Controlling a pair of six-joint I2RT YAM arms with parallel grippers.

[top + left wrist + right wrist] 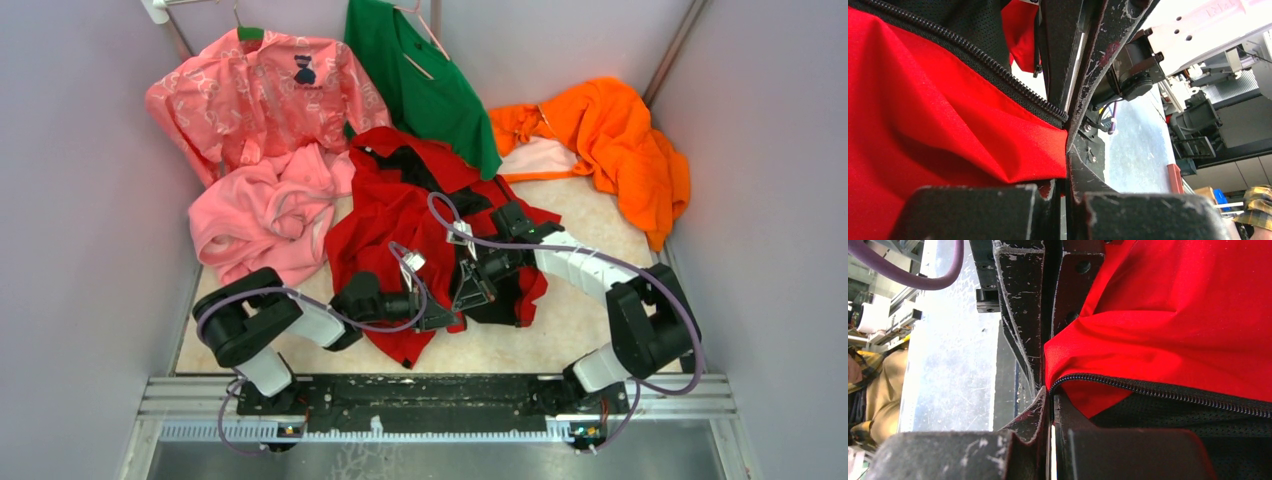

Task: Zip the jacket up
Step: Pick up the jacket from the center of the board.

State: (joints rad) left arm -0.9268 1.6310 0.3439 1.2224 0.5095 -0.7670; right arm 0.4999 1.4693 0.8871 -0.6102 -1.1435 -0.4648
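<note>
The bright red jacket (pixel 395 215) lies crumpled in the middle of the table, open, with its dark lining showing. My left gripper (pixel 443 318) is shut on its near hem. In the left wrist view the jaws (pixel 1068 130) pinch the red cloth where the dark zipper teeth (pixel 998 70) end. My right gripper (pixel 472 290) sits close beside it, shut on the other front edge. In the right wrist view the jaws (pixel 1049 390) clamp the end of the zipper teeth (pixel 1173 395), above black mesh lining (pixel 1168 415). The zipper slider is visible just behind the left jaws.
A pink fleece (pixel 265 215) lies left of the jacket. A pink patterned shirt (pixel 260 95) and a green shirt (pixel 425 80) hang at the back. An orange garment (pixel 620 140) is at the back right. Walls close in on both sides; a metal rail (pixel 430 395) runs along the front.
</note>
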